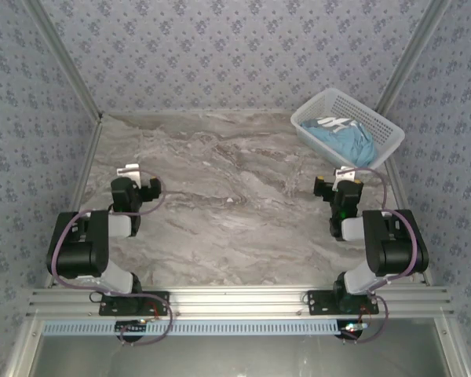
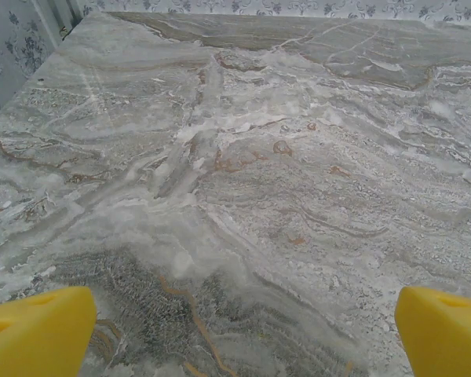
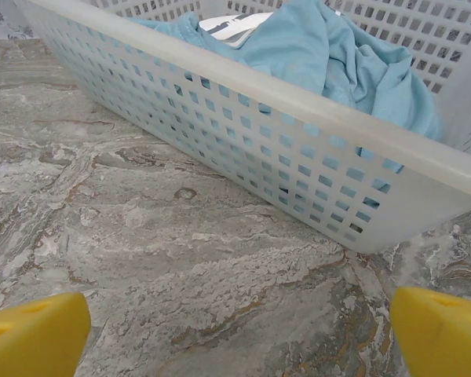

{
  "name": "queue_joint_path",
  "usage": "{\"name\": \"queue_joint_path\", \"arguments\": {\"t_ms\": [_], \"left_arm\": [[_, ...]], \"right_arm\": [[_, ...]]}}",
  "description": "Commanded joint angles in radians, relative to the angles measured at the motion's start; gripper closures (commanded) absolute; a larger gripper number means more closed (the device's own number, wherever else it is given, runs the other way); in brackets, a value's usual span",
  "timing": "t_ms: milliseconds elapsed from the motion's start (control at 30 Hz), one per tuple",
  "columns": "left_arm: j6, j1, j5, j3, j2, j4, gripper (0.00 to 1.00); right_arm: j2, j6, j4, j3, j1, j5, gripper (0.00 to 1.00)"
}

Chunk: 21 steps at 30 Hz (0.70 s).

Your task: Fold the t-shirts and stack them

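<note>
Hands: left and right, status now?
Left hand: open, holding nothing, over the table.
Right hand: open, holding nothing, in front of the basket with the t-shirt.

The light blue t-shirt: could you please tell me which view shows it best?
Right wrist: the t-shirt lies crumpled in the basket, close and large. Top external shows it small and distant; left wrist faces the tabletop.

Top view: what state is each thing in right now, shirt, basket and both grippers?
t-shirt, crumpled, unfolded, lying in the basket.
basket, upright at the table's far right corner, holding the t-shirt.
left gripper, open, empty, above the table.
right gripper, open, empty, facing the basket's near wall.
</note>
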Motion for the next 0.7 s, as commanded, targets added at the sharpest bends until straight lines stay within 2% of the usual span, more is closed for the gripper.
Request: {"name": "queue_joint_path", "arguments": {"t_ms": [0, 533, 600, 633, 667], "left_arm": [[0.012, -0.003, 0.015, 0.011, 0.0, 0.004, 0.02], [0.012, -0.001, 0.019, 0.014, 0.001, 0.001, 0.02], [0.009, 0.004, 0.024, 0.008, -0.005, 0.009, 0.02], [0.011, -0.003, 0.013, 0.004, -0.037, -0.008, 0.02], [0.019, -0.023, -0.046, 0.004, -0.091, -0.056, 0.02]], "right_arm": [[0.002, 0.003, -0.002, 0.013, -0.008, -0.004, 0.0], [0.001, 0.002, 0.001, 0.011, -0.009, -0.005, 0.0], [-0.029, -0.026, 0.043, -0.017, 0.002, 0.016, 0.0], [-0.07, -0.05, 0.047, -0.036, 0.03, 0.063, 0.0], [-0.121, -0.089, 0.044, -0.052, 0.077, 0.147, 0.0]]}}
